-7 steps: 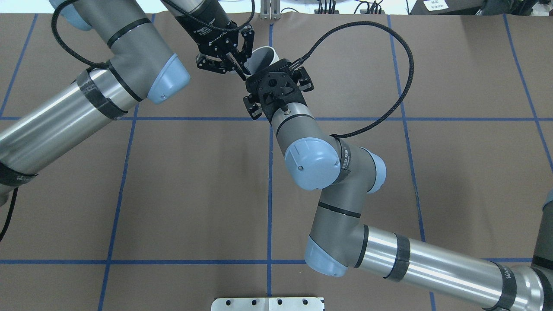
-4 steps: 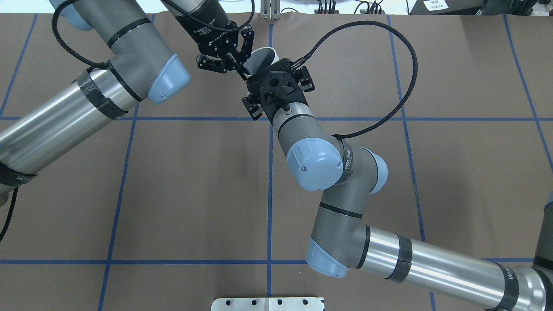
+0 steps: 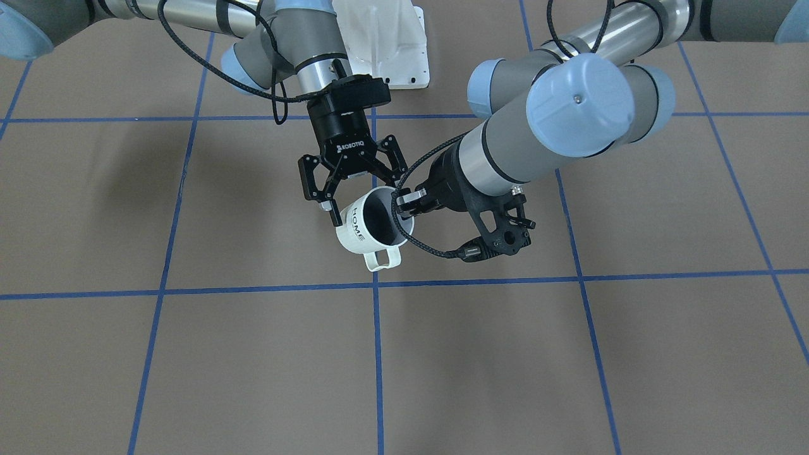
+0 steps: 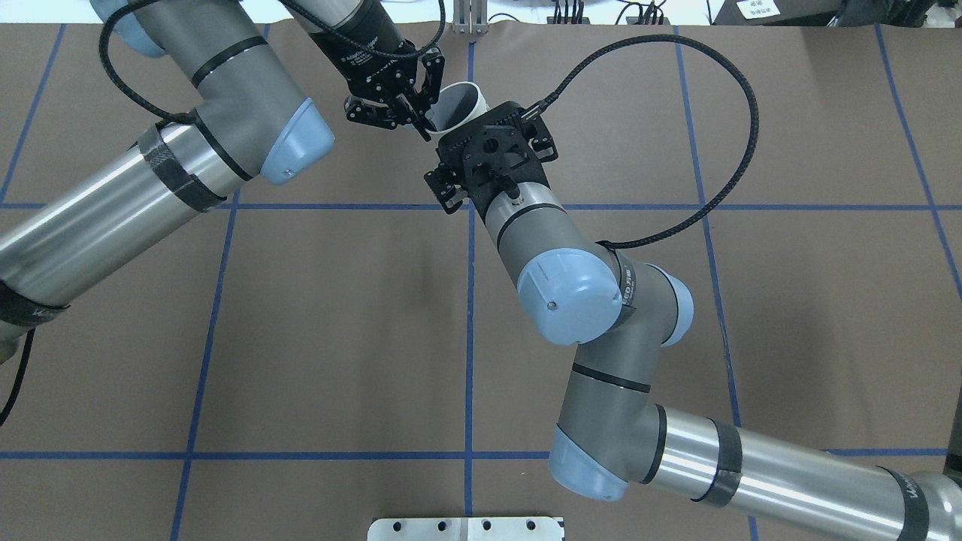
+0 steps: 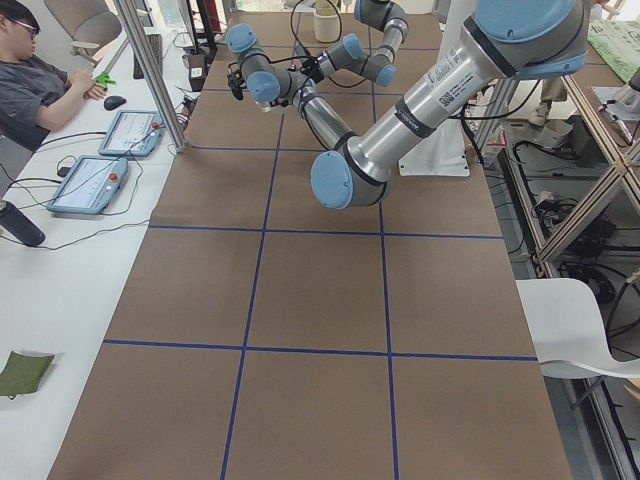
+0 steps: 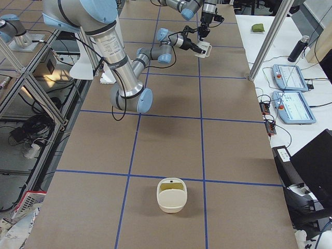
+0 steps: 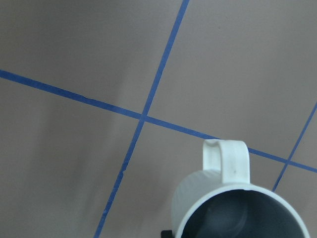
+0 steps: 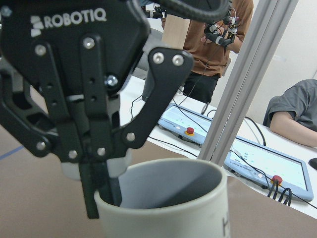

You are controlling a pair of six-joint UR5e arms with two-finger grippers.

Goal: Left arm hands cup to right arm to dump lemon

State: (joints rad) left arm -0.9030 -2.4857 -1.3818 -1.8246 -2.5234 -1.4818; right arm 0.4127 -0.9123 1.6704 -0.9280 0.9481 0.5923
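The cup (image 3: 363, 230), a white mug with black "HOME" lettering, hangs tilted above the table, handle towards the front-facing camera. My left gripper (image 3: 404, 202) is shut on its rim, one finger inside; the right wrist view shows this pinch (image 8: 106, 196) on the cup (image 8: 168, 208). My right gripper (image 3: 366, 199) is open, its fingers (image 3: 334, 215) on either side of the cup's body. In the overhead view the cup (image 4: 460, 101) sits between the left gripper (image 4: 422, 124) and the right wrist. The left wrist view shows the cup's greyish inside (image 7: 242, 213). No lemon shows.
A cream container (image 6: 171, 194) with something yellowish inside stands on the brown table near the right-side camera. A white mounting plate (image 3: 385, 44) lies by the robot base. Operators and control tablets (image 6: 290, 78) are along the far table edge.
My right arm has moved back and a little right, drawing its gripper back from the cup. The left gripper and cup have stayed where they were.
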